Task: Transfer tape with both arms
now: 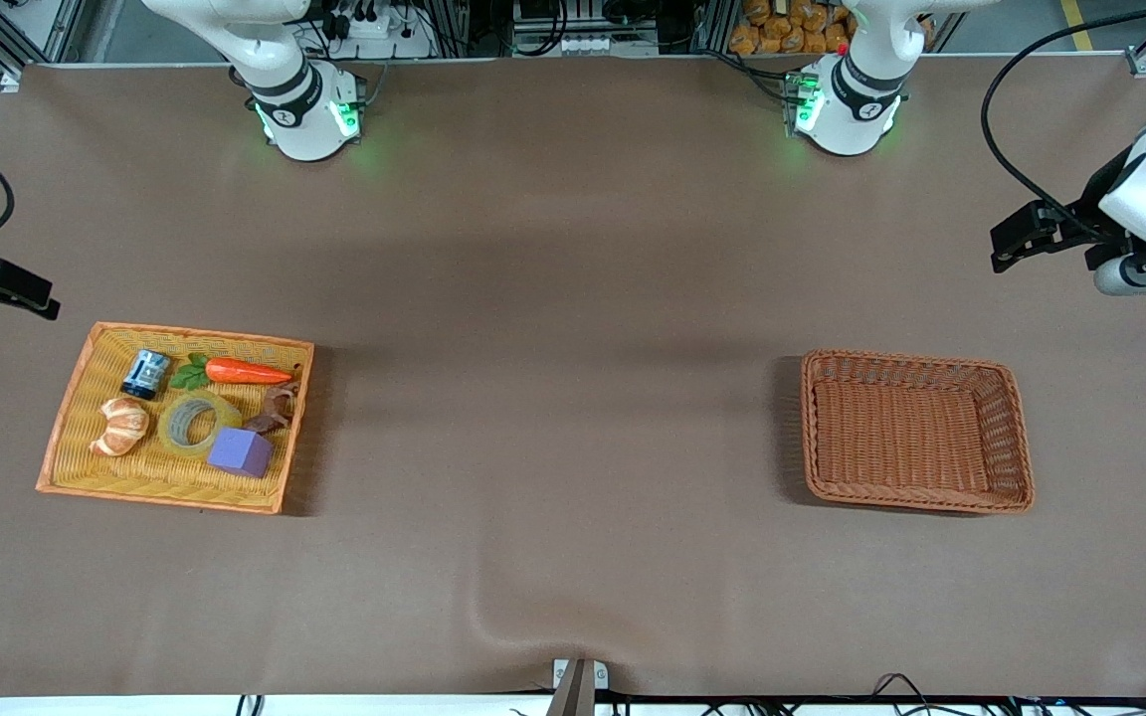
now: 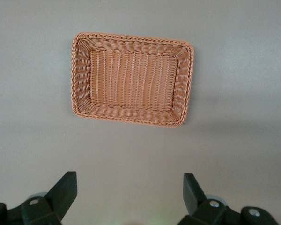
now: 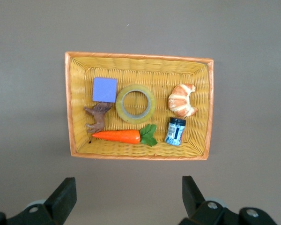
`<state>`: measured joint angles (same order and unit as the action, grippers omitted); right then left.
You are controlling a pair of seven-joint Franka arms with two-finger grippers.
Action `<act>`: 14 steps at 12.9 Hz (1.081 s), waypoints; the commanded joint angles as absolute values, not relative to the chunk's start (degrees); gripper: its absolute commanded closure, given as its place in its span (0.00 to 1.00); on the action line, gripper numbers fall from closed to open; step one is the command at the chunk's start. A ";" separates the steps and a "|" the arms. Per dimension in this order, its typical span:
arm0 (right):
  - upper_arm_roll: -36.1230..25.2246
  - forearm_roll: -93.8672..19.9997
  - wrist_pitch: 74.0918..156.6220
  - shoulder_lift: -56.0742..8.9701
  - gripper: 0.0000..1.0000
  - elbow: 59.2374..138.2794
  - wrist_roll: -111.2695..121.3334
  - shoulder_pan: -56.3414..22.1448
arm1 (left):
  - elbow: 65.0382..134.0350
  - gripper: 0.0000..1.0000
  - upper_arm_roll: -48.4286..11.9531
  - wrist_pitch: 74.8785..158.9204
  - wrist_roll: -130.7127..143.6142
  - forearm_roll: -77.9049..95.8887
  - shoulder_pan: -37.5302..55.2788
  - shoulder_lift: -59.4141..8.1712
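Note:
The tape [image 1: 175, 423], a yellowish ring with a pale core, lies flat in the yellow wicker tray [image 1: 160, 497] toward the right arm's end of the table. It lies between a croissant [image 1: 121, 426] and a purple cube [image 1: 241, 451]. In the right wrist view the tape [image 3: 152, 105] lies mid-tray, and my right gripper [image 3: 129, 180] is open and empty, high above the table beside the tray [image 3: 138, 55]. My left gripper [image 2: 129, 177] is open and empty, high above the table beside the brown wicker basket [image 2: 82, 75]. Both arms' hands show, at the edges of the front view.
The tray also holds a carrot [image 1: 247, 372], a blue can [image 1: 145, 374] and a brown figure [image 1: 273, 410]. The brown basket [image 1: 812, 428] stands toward the left arm's end of the table and holds nothing. The brown cloth has a wrinkle [image 1: 493, 617] near the front edge.

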<state>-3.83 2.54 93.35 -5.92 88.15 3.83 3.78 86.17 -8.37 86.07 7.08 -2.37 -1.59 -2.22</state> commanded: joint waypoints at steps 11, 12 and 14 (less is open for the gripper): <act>-3.16 3.16 98.41 -25.20 0.00 72.77 4.48 6.50 | 86.40 0.00 -8.79 85.52 7.73 -3.34 -1.76 -2.11; -3.08 2.99 99.31 -27.49 0.00 72.86 5.09 7.37 | 86.40 0.00 -8.70 85.52 7.73 -3.34 -1.67 -2.20; -3.08 2.38 100.02 -30.31 0.00 73.12 6.33 8.44 | 86.48 0.00 -8.79 85.52 7.82 -3.34 -1.58 -2.20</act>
